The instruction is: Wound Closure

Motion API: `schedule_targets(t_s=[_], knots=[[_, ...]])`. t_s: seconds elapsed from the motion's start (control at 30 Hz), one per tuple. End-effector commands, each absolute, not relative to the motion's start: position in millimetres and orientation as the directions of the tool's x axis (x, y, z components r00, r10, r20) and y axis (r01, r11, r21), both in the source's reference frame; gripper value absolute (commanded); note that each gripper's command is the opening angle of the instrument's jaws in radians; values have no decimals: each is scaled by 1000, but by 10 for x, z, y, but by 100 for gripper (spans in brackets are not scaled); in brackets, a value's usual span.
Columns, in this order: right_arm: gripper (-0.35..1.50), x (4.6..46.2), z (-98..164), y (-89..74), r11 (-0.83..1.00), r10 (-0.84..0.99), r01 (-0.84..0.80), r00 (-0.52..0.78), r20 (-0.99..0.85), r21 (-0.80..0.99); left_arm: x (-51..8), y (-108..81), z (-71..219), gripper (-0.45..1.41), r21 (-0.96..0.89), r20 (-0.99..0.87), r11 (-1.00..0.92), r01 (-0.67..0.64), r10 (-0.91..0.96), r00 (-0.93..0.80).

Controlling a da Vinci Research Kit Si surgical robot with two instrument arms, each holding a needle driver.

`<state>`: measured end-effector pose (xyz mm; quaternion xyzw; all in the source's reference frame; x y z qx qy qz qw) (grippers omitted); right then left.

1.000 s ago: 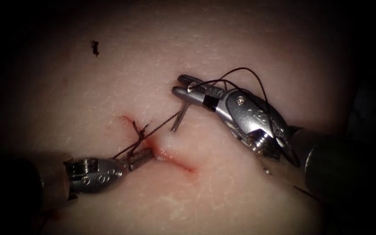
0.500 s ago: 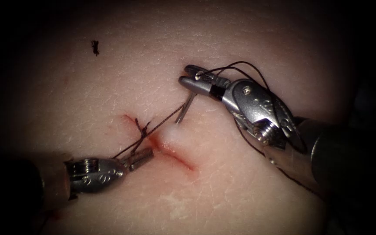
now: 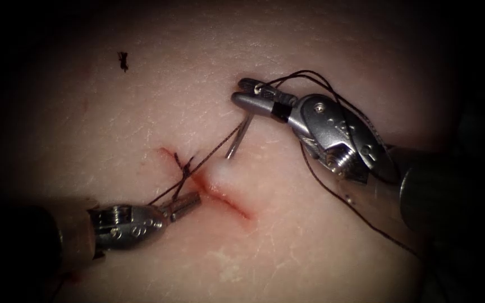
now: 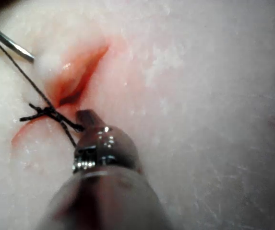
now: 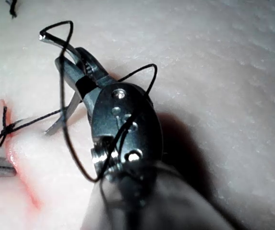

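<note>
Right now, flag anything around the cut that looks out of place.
Thread lies looped over the right tool, which holds the needle near its tail end, tip at the tissue just right of the cut. A stray cut end of thread lies far upper left. The left tool holds thread by the knot.

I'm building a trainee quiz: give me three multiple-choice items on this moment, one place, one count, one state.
1. Where does the cut end of thread lie? A left of the cut; B inside it; C in a pincer.
2. How many tools hold the needle? A none; B one; C two.
3. The left pincer is: A open; B shut on thread; C shut on tissue.
A: it lies on the tissue up-left. B: the right pincer alone grips it near its thread end, tip at the tissue right of the cut. B: thread enters its closed jaws.
</note>
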<state>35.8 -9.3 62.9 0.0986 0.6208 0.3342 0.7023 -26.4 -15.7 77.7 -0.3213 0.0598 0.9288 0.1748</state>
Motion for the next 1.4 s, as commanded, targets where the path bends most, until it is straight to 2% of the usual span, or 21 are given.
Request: schedule_targets(t_s=[0.03, 0.47, 0.8, 1.13, 1.17, 1.27, 1.3, 1.33, 1.37, 1.4], knots=[[-35, 371, 640, -106, 749, 608, -336, 4, -794, 572, -268, -165, 784, -35, -5, -618, -932, -362, 287, -732], [-35, 388, 647, -139, 638, 746, -245, -40, -665, 730, -260, -163, 782, -35, -11, -622, -935, -355, 284, -730], [-35, 410, 639, -161, 510, 851, -113, -83, -519, 853, -261, -162, 782, -35, -15, -623, -933, -359, 290, -727], [-35, 411, 637, -158, 371, 920, -92, -97, -379, 924, -261, -163, 774, -33, 15, -638, -946, -322, 239, -732], [0, 408, 638, -153, 370, 918, -88, -121, -378, 925, -261, -165, 771, -33, 22, -659, -952, -306, 216, -721], [89, 398, 643, -135, 380, 909, -110, -141, -393, 918, -260, -172, 761, -38, 47, -727, -970, -238, 130, -674], [111, 390, 646, -122, 404, 899, -111, -137, -417, 908, -255, -175, 754, -43, 61, -762, -981, -183, 73, -643], [111, 390, 646, -122, 404, 899, -111, -137, -417, 908, -255, -175, 754, -43, 61, -762, -981, -183, 73, -643], [123, 380, 651, -110, 424, 890, -108, -133, -435, 899, -250, -174, 750, -45, 85, -777, -986, -140, 22, -629], [123, 380, 651, -110, 424, 890, -108, -133, -435, 899, -250, -174, 750, -45, 85, -777, -986, -140, 22, -629]])
